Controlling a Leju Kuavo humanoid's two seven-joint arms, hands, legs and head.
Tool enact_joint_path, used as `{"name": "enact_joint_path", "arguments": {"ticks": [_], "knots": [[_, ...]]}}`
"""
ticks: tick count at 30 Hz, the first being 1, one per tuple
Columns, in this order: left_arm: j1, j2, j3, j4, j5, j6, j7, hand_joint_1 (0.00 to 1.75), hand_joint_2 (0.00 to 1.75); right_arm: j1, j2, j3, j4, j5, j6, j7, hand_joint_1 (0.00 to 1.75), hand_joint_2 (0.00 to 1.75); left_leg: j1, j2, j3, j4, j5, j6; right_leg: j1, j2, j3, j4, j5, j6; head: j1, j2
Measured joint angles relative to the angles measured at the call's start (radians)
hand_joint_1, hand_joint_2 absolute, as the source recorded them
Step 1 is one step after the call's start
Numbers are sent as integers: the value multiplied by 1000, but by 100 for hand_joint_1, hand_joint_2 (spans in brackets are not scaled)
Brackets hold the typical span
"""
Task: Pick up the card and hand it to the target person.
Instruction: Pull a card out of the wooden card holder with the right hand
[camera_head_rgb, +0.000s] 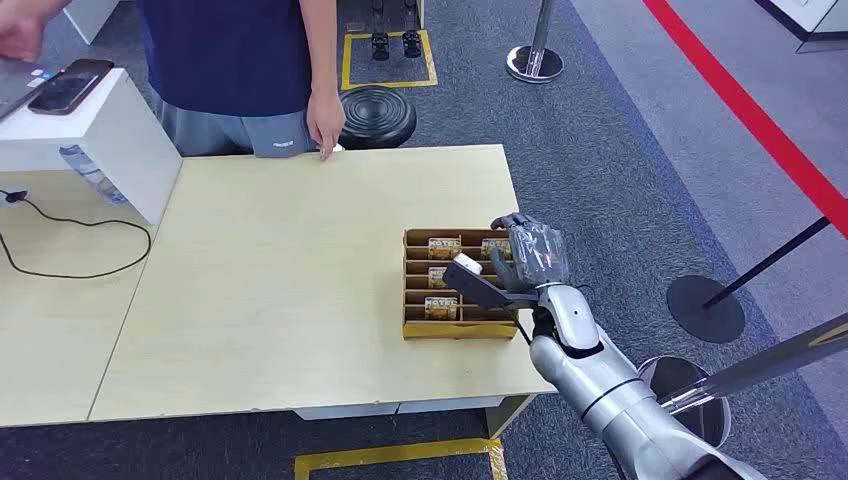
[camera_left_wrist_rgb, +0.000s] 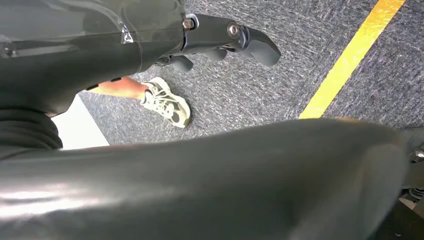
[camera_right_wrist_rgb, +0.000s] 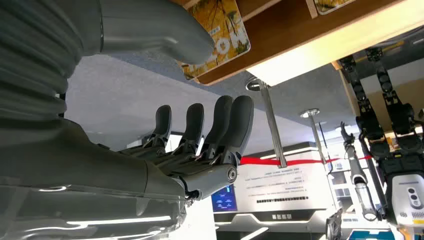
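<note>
The right hand (camera_head_rgb: 528, 255) hovers at the card box (camera_head_rgb: 455, 285) on the table (camera_head_rgb: 280, 290), placed to reach a card (camera_right_wrist_rgb: 220, 35) — its fingers (camera_right_wrist_rgb: 220, 120) spread, holding nothing. The right wrist view shows the card just beyond the thumb tip; the head view shows the person (camera_head_rgb: 235, 70) waiting across the table

Right arm extended, right hand (camera_head_rgb: 530, 255) open with fingers (camera_right_wrist_rgb: 220, 125) apart.
</note>
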Motion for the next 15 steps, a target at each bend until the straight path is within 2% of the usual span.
{"name": "enact_joint_path", "arguments": {"ticks": [15], "knots": [[0,0,0,0,0,0,3,0,0,-6,0,16,28,16,2,-6,95,175,0,0,0,0,0,0,0,0,0,0,0,0,0,0]]}}
